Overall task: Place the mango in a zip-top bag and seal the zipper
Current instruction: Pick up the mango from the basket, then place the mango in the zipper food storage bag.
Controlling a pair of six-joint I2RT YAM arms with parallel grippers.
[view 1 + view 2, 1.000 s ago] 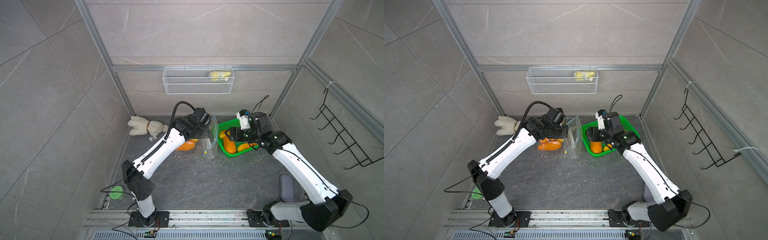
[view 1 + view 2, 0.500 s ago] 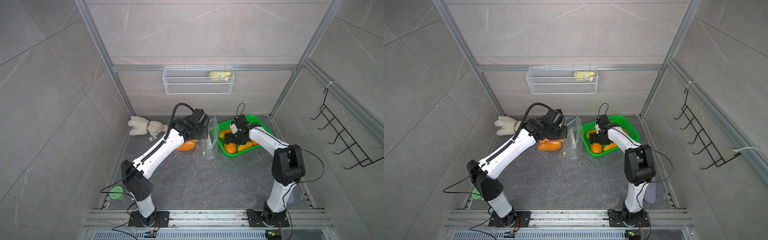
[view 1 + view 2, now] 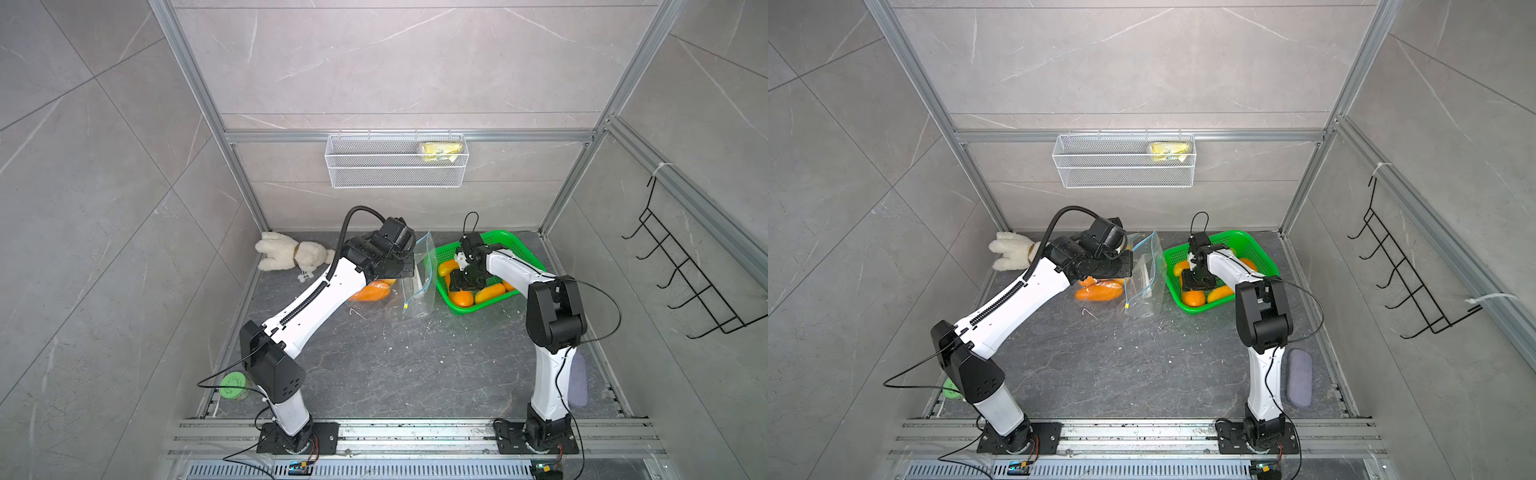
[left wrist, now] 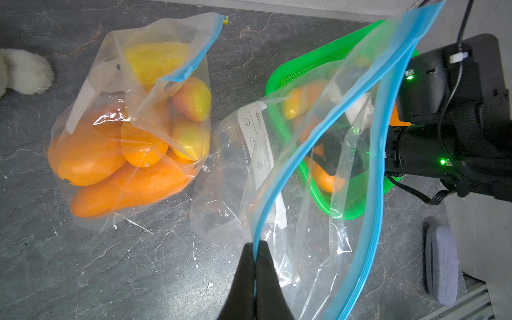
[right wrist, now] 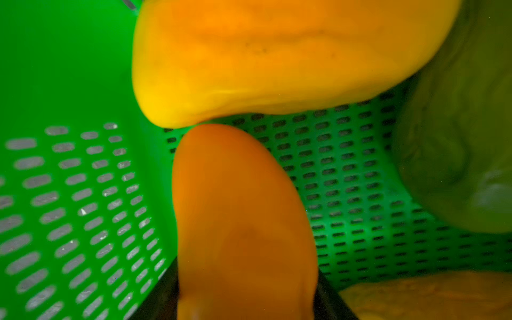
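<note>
The left gripper (image 4: 255,246) is pinching the clear blue-zippered plastic bag (image 4: 235,194) open beside the green perforated basket (image 3: 517,248), where the right gripper (image 5: 246,293) is clasping an oblong orange mango (image 5: 241,216).

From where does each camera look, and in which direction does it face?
Both top views: high at the front, looking down at the table; both arms show whole, left gripper and right gripper included.
Left wrist: on the left arm, looking past its shut fingers at the empty bag and green basket.
Right wrist: inside the basket, close on a mango between its fingers.
Shared: left wrist and top views both show bag and basket.
</note>
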